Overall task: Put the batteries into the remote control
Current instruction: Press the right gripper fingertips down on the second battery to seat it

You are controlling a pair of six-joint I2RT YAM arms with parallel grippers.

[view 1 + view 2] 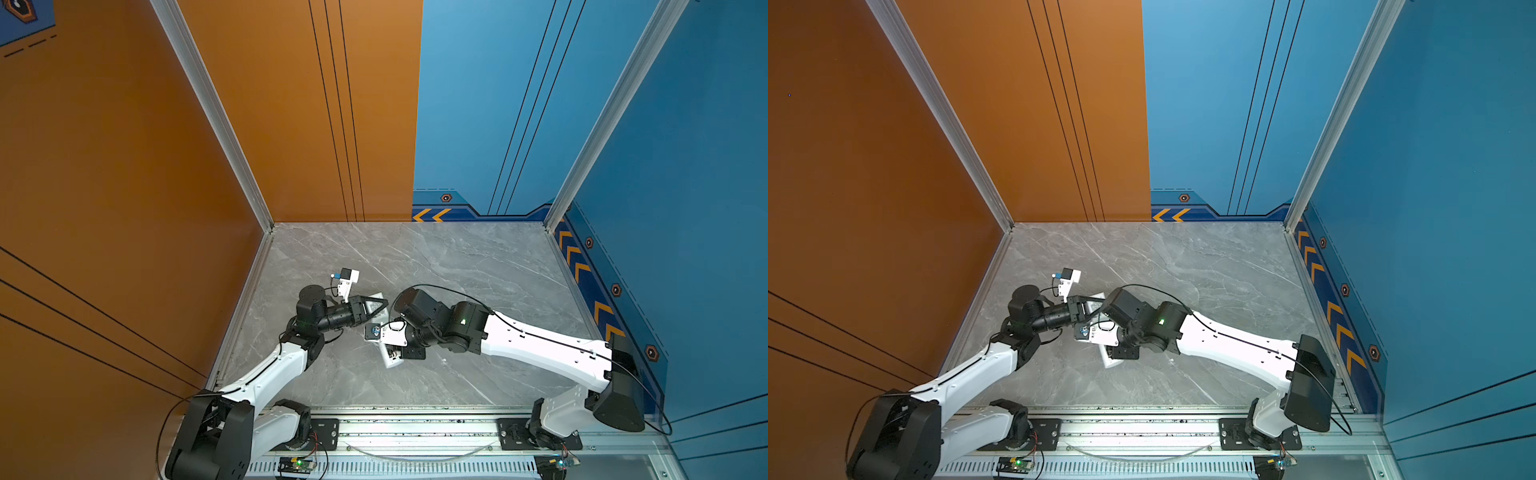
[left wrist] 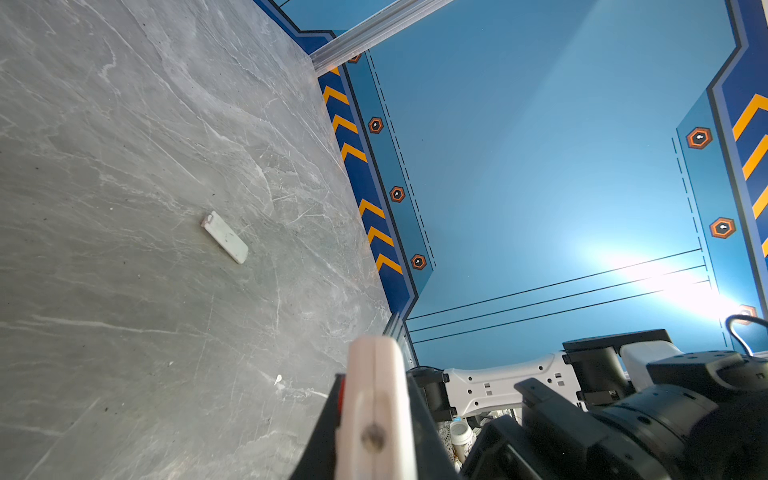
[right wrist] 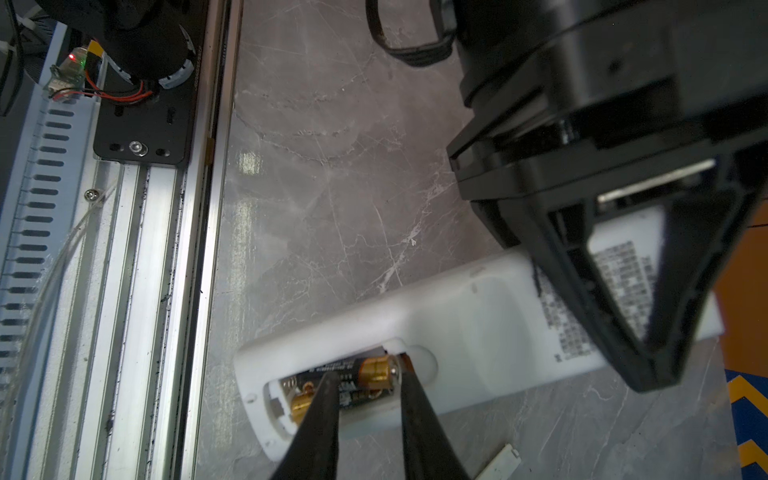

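The white remote control [image 3: 478,316] lies back-up, tilted over the grey table, with its battery bay open. My left gripper [image 3: 652,370] is shut on its far, labelled end; the left wrist view shows that end edge-on [image 2: 376,399] between the black fingers. Two batteries sit in the bay: one shows its gold end [image 3: 376,372], the other [image 3: 301,405] is partly behind a finger. My right gripper [image 3: 368,376] stands open a little, with its fingertips in the bay. One tip rests across a battery's middle, the other at its gold end. In both top views the remote [image 1: 390,360] [image 1: 1111,362] shows below the right wrist.
A small white battery cover [image 2: 225,237] lies loose on the table, well below the remote [image 3: 498,461]. The metal rail [image 1: 415,428] runs along the front edge. Orange and blue walls close in three sides. The two arms nearly touch over the middle.
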